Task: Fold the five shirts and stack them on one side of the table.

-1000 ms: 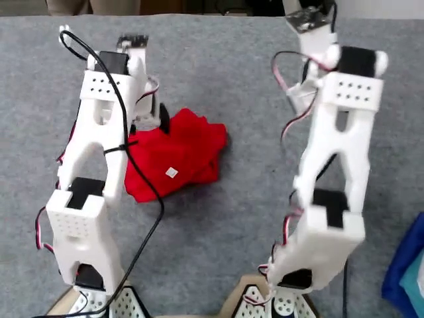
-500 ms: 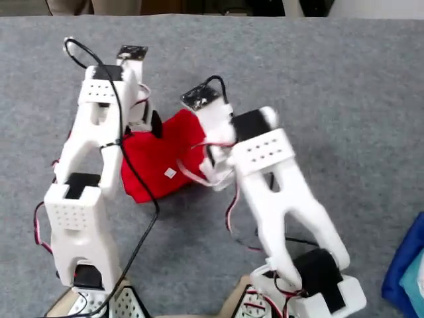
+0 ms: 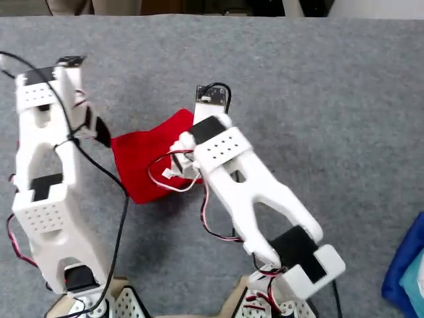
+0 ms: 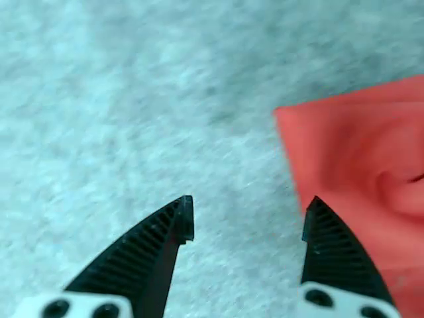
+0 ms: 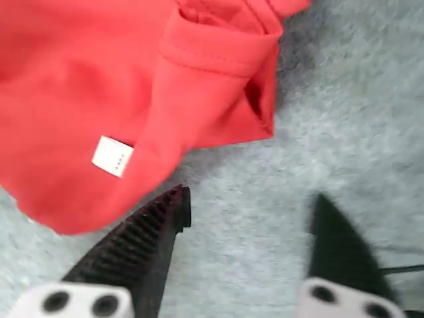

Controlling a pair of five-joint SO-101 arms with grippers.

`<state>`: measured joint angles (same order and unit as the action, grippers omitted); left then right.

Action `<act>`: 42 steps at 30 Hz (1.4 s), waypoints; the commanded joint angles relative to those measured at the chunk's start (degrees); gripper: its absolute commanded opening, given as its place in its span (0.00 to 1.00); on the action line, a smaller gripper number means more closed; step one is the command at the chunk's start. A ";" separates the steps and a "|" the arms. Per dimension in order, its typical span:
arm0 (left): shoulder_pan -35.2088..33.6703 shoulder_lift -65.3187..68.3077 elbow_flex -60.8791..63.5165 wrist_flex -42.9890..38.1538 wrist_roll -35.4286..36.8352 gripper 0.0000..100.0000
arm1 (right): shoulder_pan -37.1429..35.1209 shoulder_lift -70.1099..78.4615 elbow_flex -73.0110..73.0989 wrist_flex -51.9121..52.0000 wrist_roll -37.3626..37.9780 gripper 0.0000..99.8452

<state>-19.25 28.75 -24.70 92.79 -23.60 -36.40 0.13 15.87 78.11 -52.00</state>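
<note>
Lying crumpled on the grey worktop (image 3: 318,93), left of centre in the high view, is the red shirt (image 3: 142,165); it is bunched, not folded flat, with one straight edge toward the left arm (image 3: 43,152). A small white tag (image 5: 112,156) sits on the cloth near the shirt's lower edge, and the right wrist view shows a stitched hem doubled over itself beside it. Left pincer (image 4: 250,215): fingers spread wide. One fingertip is over bare worktop, the other at the corner of the shirt; whether it touches the cloth cannot be told. Right pincer (image 5: 252,202): also spread wide, held over the worktop just beside the shirt's hem, with one fingertip close under the tagged edge and grey worktop showing between the fingers. In the high view the right arm (image 3: 232,159) reaches in from the near edge and lies across the shirt's right part, covering it, while the left arm stands at the shirt's left side with its wrist just beside the cloth. Blue fabric (image 3: 405,262) lies at the far right edge of the worktop, well apart from the red shirt.
</note>
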 commanded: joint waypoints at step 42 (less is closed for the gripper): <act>-9.05 -2.51 -3.52 4.31 -3.87 0.27 | 24.04 16.31 -3.82 -25.41 -8.62 0.01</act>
<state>-27.16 28.75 -26.02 96.66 -26.07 -19.96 20.00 14.90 48.84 -65.36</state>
